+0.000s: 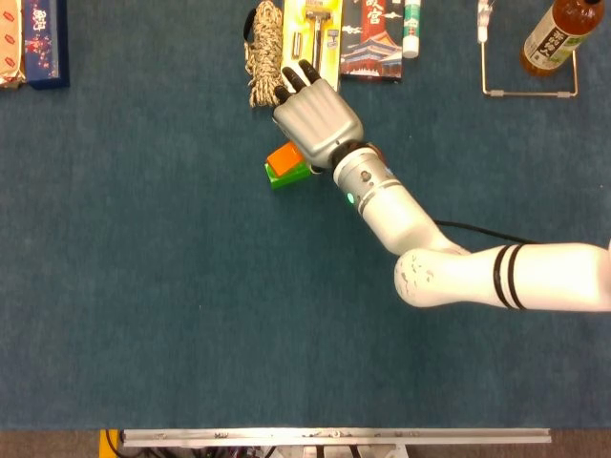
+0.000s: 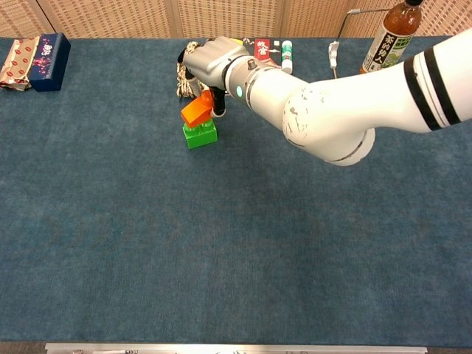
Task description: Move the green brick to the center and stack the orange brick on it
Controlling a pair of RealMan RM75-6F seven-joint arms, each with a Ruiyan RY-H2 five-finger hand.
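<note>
Blue carpet-like table cover (image 2: pixel 221 280) fills most of both views, fuzzy and matte, so the bricks shouldn't slide much. Big glossy white right arm (image 2: pixel 346 96) reaches across it, and the grey right hand (image 1: pixel 310 114) holds the orange brick (image 2: pixel 196 111) pinched underneath, tilted, with its low edge touching or just above the green brick (image 2: pixel 200 136). From above the other fingers look stretched out flat. Left hand isn't visible anywhere.

My take: the green one sits toward the far side of the table, near the stuff lined up at the back, so "center" is debatable. For the stacking itself, I'd level the orange brick first so the studs line up, then press straight down and let go gently, since hard plastic studs jam if they go in crooked.

Behind them: a braided rope bundle (image 1: pixel 264 52), a shiny bottle (image 2: pixel 391 37), flat boxes (image 2: pixel 33 60).
</note>
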